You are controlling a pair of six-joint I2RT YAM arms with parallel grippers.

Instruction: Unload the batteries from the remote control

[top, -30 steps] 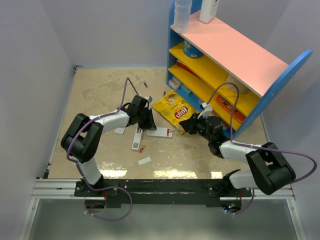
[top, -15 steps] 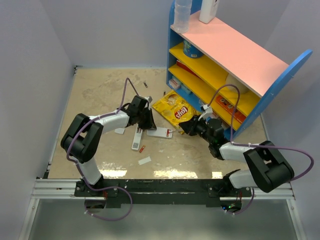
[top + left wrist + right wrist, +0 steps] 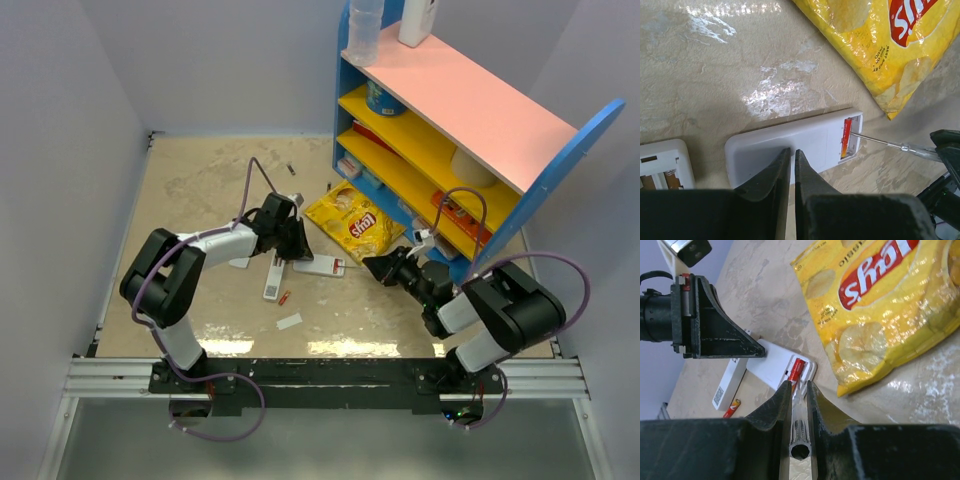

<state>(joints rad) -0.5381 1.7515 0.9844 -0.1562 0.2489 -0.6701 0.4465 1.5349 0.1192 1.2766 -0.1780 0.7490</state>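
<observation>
The remote control (image 3: 790, 145) lies back up on the floor, its battery bay open at one end; it also shows in the top view (image 3: 320, 265) and the right wrist view (image 3: 771, 360). One red battery (image 3: 846, 137) sits in the bay (image 3: 797, 369). A second red battery (image 3: 732, 408) lies loose on the floor (image 3: 284, 297). My left gripper (image 3: 792, 151) is shut, its tips pressed on the remote's back (image 3: 291, 247). My right gripper (image 3: 799, 385) is shut on a thin clear-handled stick (image 3: 799, 412). The stick's metal tip (image 3: 880, 141) reaches into the bay beside the battery.
A yellow chips bag (image 3: 350, 222) lies just behind the remote. A narrower white bar (image 3: 273, 280) lies to its left, and white scraps (image 3: 289, 321) lie nearby. A blue shelf unit (image 3: 470, 130) with yellow shelves stands at the back right.
My right arm has drawn back toward the near right and folded lower, still holding the stick with its tip at the remote. My left gripper has stayed on the remote.
</observation>
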